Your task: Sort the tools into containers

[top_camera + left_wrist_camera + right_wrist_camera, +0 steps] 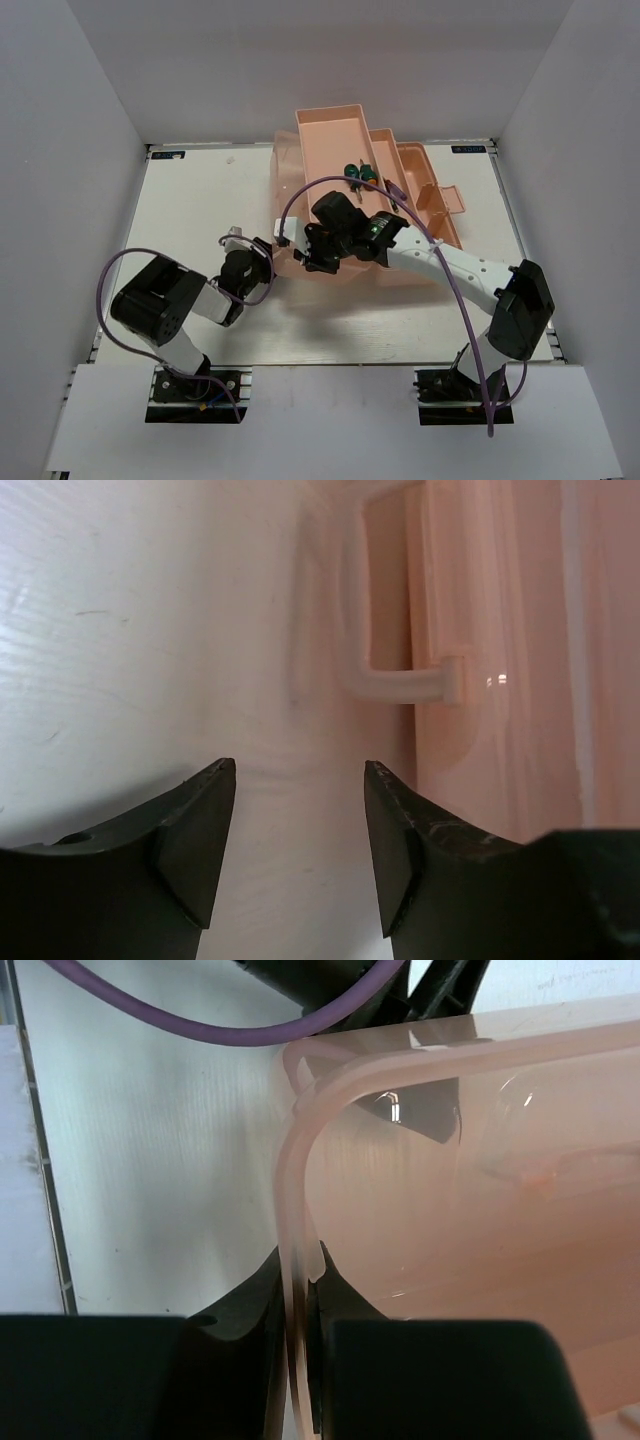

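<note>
The salmon-pink toolbox (330, 135) stands at the back middle with its tiered trays spread open. Two green-handled screwdrivers (358, 172) lie in a middle tray. My right gripper (303, 252) is shut on the thin rim of the translucent lid (298, 1150); in the right wrist view its fingertips (300, 1270) pinch the rim from both sides. My left gripper (268, 252) is open and empty on the table just left of the box. Its wrist view shows the gripper (298, 772) low over the table, with the lid handle (400, 685) ahead. Hex keys and slim screwdrivers are not visible.
White table (200, 200) enclosed by white walls. The right arm's purple cable (440, 250) arcs over the box front, and the left arm's cable (200, 1025) loops near my left wrist. The box's small front tray (440, 200) juts to the right.
</note>
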Action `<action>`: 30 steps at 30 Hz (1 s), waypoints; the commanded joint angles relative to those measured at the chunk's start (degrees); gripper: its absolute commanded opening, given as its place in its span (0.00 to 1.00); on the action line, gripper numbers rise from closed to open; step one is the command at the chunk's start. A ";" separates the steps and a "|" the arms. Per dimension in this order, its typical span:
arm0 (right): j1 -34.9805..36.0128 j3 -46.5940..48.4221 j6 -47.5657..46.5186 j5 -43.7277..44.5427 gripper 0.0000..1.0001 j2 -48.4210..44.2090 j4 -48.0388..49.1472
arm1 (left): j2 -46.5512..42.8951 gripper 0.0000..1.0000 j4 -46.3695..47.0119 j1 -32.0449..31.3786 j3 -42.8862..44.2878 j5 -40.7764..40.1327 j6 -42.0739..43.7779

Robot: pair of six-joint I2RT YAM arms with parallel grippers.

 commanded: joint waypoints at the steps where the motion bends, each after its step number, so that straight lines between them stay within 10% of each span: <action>1: -0.75 1.46 3.59 0.02 0.00 -3.69 3.05 | 2.63 0.64 11.47 1.01 3.41 7.78 -1.74; 9: -0.22 1.55 1.22 5.02 0.60 -0.79 0.58 | 4.22 0.64 10.42 2.06 5.35 10.07 -2.26; 30: 4.96 9.11 -0.98 27.46 0.59 -0.78 1.30 | 6.94 0.63 9.27 2.59 9.39 12.18 -3.41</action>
